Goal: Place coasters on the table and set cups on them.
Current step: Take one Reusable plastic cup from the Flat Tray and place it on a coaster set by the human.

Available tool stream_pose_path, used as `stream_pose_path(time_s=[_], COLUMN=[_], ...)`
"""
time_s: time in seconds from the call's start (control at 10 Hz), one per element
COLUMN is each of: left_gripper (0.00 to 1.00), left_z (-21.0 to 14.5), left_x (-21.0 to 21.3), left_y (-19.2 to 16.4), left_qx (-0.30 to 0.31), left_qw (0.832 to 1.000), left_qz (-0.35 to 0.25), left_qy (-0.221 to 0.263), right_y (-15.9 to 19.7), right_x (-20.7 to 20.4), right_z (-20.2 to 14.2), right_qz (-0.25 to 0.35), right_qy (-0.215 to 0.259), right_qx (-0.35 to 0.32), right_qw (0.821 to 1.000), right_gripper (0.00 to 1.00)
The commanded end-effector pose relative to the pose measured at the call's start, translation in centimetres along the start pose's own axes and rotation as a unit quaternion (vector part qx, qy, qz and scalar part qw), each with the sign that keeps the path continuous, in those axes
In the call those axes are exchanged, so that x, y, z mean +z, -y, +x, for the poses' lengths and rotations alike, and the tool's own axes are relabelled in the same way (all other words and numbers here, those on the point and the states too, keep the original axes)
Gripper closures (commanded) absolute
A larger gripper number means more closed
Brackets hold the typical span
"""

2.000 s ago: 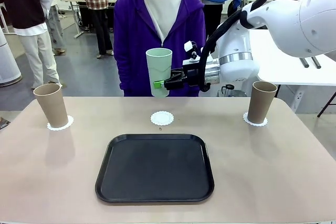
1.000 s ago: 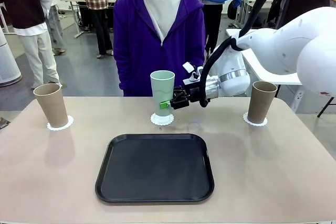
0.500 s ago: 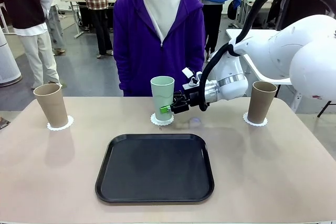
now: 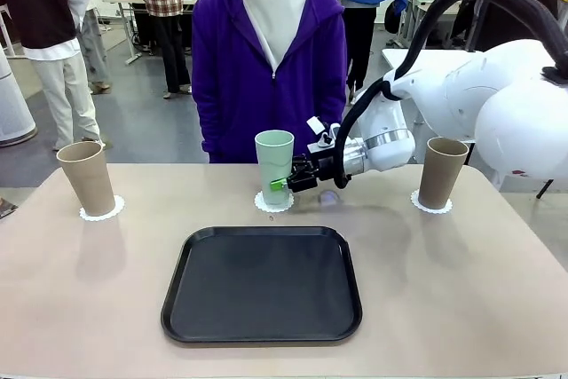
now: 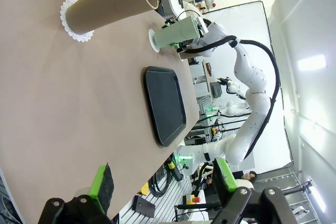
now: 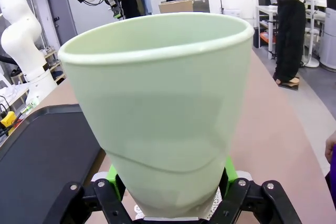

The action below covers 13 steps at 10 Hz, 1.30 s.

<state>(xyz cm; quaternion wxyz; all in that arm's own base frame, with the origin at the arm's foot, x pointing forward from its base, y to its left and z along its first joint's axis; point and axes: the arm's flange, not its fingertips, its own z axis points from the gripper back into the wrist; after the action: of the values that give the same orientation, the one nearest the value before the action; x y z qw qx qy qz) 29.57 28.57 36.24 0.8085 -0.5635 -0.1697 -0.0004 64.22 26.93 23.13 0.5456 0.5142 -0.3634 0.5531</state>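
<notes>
- Mint green cup [image 4: 274, 164] stands upright on the middle coaster [image 4: 274, 202] at the far centre of the worktop [image 4: 461, 290], just in front of the person in the purple top [image 4: 269, 59]. Base looks seated on the doily; whether full weight is down cannot be told.
- Right end effector [image 4: 282, 185] is clenched on the cup's lower wall, green pads on either side, seen close in the right wrist view [image 6: 169, 184]. The wall shows a slight dent above the pads [image 6: 228, 171], so the cup is judged thin, light and somewhat yielding.
- Handling judgement: light, tall, tapered, so easy to tip; smooth matte wall may slip under a loose hold. A low grip near the base, as here, keeps it steady; squeezing harder risks buckling it. The paper coaster is flimsy and could shift or lift if the cup drags.
- Two tan cups stand on their own coasters: one at far left [image 4: 87, 177] on its doily [image 4: 101, 210], one at far right [image 4: 441, 172] on its doily [image 4: 431, 203].
- Black tray [image 4: 262, 283] lies bare at the near centre, apart from all cups.
- Left end effector [image 5: 163, 182] hangs released above the worktop's left end, jaws spread, holding nothing.
- Task judged nearly complete; letting go cleanly is what remains.
</notes>
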Motion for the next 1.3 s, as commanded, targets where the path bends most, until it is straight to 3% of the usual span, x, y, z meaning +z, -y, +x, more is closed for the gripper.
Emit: stream_pose_path(time_s=[0.0,0.7,0.9,1.2], left_gripper=[0.0,0.0,0.0,0.0], left_z=[-0.08,-0.08,-0.08,-0.08], left_x=[0.16,0.16,0.16,0.16], left_y=[0.07,0.07,0.07,0.07], left_qx=[-0.001,-0.001,-0.001,-0.001], left_qw=[1.0,1.0,1.0,1.0], left_qz=[0.0,0.0,0.0,0.0], left_qy=[0.005,0.005,0.005,0.005], right_y=[1.0,0.72,0.6,0.49], right_x=[-0.55,-0.58,-0.58,-0.59], right_z=[0.1,-0.48,-0.5,-0.38], right_qz=[-0.001,0.011,0.013,0.01], right_qy=[0.001,-0.004,-0.012,-0.028], right_qx=[-0.002,-0.009,-0.009,-0.01], right_qw=[1.0,1.0,1.0,1.0], right_gripper=[0.18,0.18,0.0,0.0])
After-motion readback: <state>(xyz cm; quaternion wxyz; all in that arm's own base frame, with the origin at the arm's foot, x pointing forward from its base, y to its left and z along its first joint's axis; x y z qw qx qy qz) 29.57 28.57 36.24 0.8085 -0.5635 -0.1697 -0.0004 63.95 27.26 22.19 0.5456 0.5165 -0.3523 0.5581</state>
